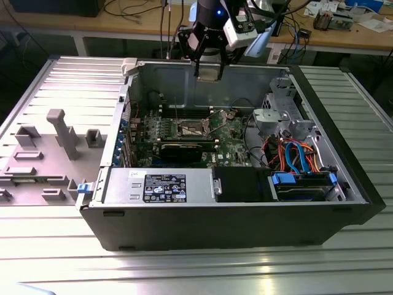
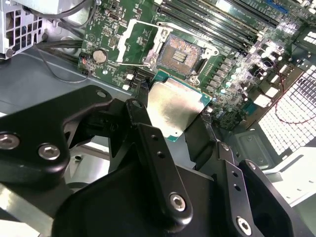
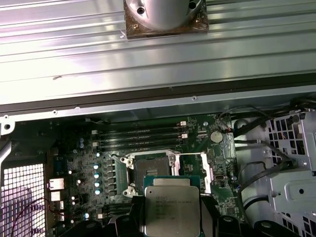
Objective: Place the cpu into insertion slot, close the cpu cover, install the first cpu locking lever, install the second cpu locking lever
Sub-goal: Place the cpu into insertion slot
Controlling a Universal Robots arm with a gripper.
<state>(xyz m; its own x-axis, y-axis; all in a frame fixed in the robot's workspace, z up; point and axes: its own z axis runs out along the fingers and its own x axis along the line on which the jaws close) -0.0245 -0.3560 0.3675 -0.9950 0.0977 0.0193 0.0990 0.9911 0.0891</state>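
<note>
Cpu [image 2: 175, 111], flat silver-grey square, clamped in black gripper [image 2: 174, 121] above dark-centred, silver-rimmed insertion slot [image 2: 180, 52]; silver-framed cpu cover [image 2: 127, 43] open beside, long memory slots [image 2: 212, 22] flanking.

Dull metal-topped cpu [image 2: 174, 109] in matt black tool [image 2: 170, 131]; shiny metal cpu cover [image 2: 139, 43].

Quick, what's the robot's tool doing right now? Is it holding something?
Tool: closed, holding the small flat square silver-grey metal chip above the green circuit board.
</note>
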